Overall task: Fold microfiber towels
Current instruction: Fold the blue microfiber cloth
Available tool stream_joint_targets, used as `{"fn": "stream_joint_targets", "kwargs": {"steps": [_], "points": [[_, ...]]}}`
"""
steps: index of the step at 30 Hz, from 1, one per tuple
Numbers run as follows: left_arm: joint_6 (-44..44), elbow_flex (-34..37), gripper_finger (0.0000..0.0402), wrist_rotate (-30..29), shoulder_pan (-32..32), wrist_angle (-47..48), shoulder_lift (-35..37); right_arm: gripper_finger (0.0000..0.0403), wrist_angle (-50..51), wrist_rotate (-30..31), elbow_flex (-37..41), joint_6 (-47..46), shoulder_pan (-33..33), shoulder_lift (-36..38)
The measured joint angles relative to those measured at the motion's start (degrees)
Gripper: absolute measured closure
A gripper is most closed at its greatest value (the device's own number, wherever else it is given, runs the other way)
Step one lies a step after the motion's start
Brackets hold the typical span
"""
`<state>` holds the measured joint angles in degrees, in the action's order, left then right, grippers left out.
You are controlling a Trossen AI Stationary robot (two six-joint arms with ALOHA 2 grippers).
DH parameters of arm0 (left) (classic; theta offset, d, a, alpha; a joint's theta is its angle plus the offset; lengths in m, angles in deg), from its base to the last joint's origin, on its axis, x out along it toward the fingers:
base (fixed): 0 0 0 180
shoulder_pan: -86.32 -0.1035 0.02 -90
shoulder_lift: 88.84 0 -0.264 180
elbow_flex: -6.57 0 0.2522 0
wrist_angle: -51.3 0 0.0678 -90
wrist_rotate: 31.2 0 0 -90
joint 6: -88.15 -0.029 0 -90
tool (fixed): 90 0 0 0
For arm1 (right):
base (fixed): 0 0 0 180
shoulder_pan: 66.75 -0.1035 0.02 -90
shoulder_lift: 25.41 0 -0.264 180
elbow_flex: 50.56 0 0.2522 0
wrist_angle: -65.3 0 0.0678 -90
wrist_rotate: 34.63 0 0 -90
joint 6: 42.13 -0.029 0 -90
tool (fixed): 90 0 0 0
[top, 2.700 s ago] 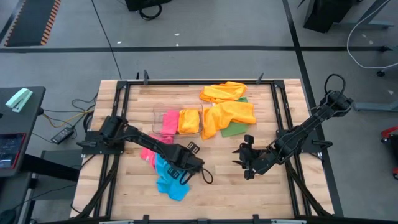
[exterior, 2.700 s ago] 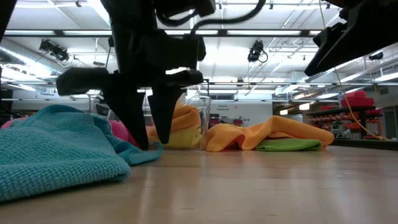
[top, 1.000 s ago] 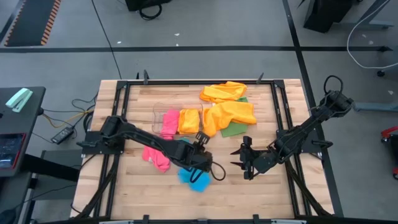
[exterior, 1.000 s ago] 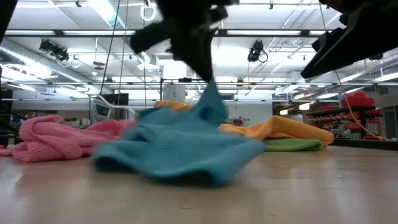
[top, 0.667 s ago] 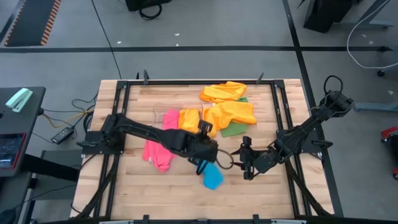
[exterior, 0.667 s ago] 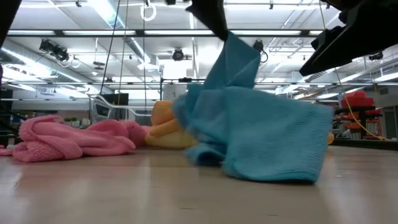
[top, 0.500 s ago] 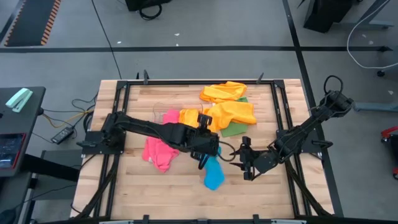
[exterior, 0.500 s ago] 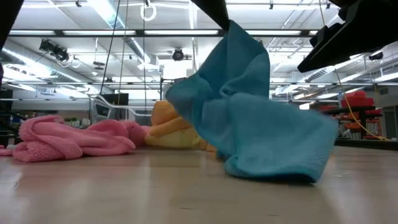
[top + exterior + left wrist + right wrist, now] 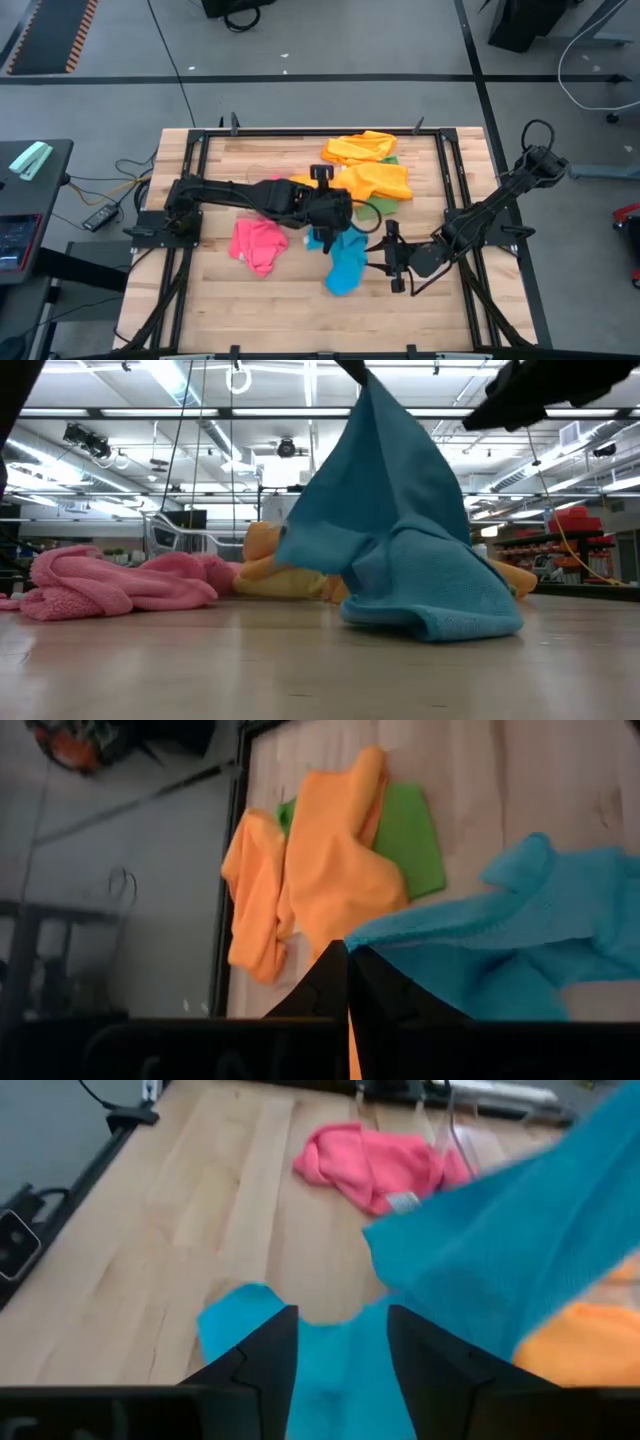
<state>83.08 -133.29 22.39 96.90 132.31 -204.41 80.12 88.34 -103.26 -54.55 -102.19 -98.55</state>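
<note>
My left gripper (image 9: 325, 236) is above the table's middle, shut on a blue towel (image 9: 345, 262). The towel hangs from it like a tent (image 9: 400, 530), its lower end bunched on the wood. My right gripper (image 9: 383, 258) is just right of the towel, open. In its wrist view its fingers stand on either side of the towel's lower part (image 9: 340, 1370); I cannot tell whether they touch it. A pink towel (image 9: 257, 243) lies crumpled to the left. Orange towels (image 9: 372, 180) and a green one (image 9: 410, 835) lie at the far side. My left gripper pinches a top corner of the blue towel (image 9: 392, 934) between its two shut fingers, slanting down from the table's left. The towel hangs below the fingers, drawn up to a point (image 9: 368, 390). Its lower folds (image 9: 440, 610) rest on the table.
A yellow towel (image 9: 262, 555) lies behind the blue one, near the pink heap (image 9: 110, 582). Black frame rails (image 9: 452, 200) run along the table's sides. Bare wood (image 9: 290, 310) shows along the near edge.
My left gripper has risen and gone toward the far edge and a little to the right, now shut on the blue towel. The towel, a low heap near the front before, has been dragged right and drawn up into a hanging tent with only its lower end on the table.
</note>
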Motion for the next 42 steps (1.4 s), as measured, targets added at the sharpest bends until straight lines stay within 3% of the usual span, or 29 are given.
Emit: {"fn": "stream_joint_targets", "kwargs": {"steps": [11,18,27,35,42], "points": [[10.9,-3.1,0.0395,0.0,-3.7,12.8,0.0,0.0242,0.0,0.0,-1.3,2.0,0.0,0.0],[13.5,-3.1,0.038,2.2,-5.9,13.7,0.0,0.0242,-1.3,0.0,-1.3,2.8,1.2,-1.6],[12.6,-3.1,0.0394,7.4,-8.4,17.1,0.0,0.0242,-10.3,0.0,-1.2,7.5,4.8,-12.7],[4.9,-3.1,0.0382,18.2,-7.6,19.0,0.0,0.0242,-9.0,-0.5,-1.2,7.0,9.6,-18.3],[4.4,-3.0,0.0391,18.3,-6.9,18.6,0.0,0.0242,-18.6,-10.9,-1.7,10.6,10.0,-24.7]]}}
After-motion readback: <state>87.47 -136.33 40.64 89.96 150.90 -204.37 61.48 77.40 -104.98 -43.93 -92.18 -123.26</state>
